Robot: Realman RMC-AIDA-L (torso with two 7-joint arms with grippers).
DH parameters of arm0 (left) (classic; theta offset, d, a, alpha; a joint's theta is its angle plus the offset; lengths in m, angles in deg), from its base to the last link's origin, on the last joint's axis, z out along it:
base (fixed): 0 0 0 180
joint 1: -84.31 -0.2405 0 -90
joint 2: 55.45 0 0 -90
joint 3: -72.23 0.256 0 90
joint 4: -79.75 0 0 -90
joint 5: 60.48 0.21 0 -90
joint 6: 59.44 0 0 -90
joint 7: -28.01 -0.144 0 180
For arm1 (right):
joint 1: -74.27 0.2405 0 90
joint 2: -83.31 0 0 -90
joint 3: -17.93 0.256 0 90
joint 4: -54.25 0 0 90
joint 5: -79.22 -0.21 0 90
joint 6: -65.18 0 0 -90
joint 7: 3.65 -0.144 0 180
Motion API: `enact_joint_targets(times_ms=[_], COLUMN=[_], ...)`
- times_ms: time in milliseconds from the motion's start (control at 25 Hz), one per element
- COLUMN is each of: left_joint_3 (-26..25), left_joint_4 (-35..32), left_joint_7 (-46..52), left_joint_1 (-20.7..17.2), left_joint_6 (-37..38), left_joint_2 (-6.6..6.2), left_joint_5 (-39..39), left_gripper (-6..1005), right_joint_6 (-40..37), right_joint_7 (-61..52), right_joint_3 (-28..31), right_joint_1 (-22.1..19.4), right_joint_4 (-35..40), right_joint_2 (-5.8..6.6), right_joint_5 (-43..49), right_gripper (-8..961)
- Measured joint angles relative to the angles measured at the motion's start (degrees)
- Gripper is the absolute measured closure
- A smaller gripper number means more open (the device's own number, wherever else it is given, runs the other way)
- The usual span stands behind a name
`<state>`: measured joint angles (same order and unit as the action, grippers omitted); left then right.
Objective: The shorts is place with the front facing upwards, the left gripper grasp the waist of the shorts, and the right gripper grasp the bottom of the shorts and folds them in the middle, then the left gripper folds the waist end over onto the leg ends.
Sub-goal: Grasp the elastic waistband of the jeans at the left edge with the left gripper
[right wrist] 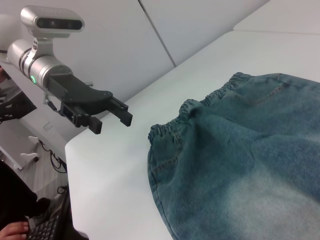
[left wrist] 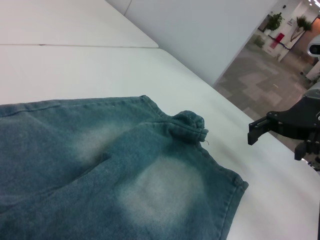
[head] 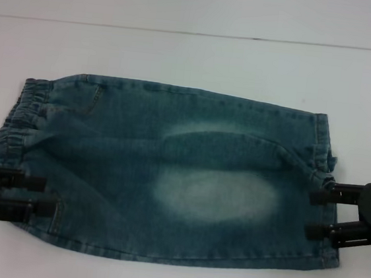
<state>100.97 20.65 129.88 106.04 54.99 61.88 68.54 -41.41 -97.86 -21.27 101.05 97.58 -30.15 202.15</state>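
Observation:
The blue-teal denim shorts (head: 168,177) lie flat on the white table, with pale faded patches in the middle. The gathered waist (head: 22,115) is at the left and the straight leg ends (head: 324,147) at the right. My left gripper (head: 47,196) is open at the near corner of the waist end. In the right wrist view it (right wrist: 111,122) hangs a little off the waist (right wrist: 185,112), holding nothing. My right gripper (head: 312,212) is open at the near part of the leg ends. The left wrist view shows it (left wrist: 275,142) apart from the hem (left wrist: 227,195), where a small fold of denim (left wrist: 187,122) bunches up.
The white table (head: 194,53) runs back to a seam line near the wall. Its right edge (left wrist: 240,107) drops to the floor. Past the left edge (right wrist: 75,165) a keyboard (right wrist: 45,227) sits low beside a person's hand.

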Motion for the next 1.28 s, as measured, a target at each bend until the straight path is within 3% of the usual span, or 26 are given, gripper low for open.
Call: enact_joint_targets(times_ms=[480,680,960,1280], left_joint_3=[-0.11,-1.89,-7.25,-7.03], left_joint_4=[-0.01,-0.63,-4.21,-5.07], left_joint_7=[0.08,0.09,0.09,0.70], left_joint_1=[0.10,-0.21,-0.64,-0.86], left_joint_6=[-0.12,-0.35,-5.06,-13.86], left_joint_2=[0.06,-1.02,-1.78,-0.92], left_joint_5=[0.00,0.42,7.61,14.60], left_gripper=[309,310,310,311], right_joint_6=[0.02,0.10,0.46,1.28], right_joint_7=[0.00,0.00,0.45,0.57], right_joint_3=[0.00,0.00,0.00,-0.08], right_joint_1=[0.35,0.38,0.41,0.55], right_joint_4=[0.00,0.00,-0.02,-0.08], right_joint_2=[0.00,0.00,-0.17,-0.68], right_joint_5=[0.03,0.06,0.21,0.46], right_gripper=[28,29,28,29])
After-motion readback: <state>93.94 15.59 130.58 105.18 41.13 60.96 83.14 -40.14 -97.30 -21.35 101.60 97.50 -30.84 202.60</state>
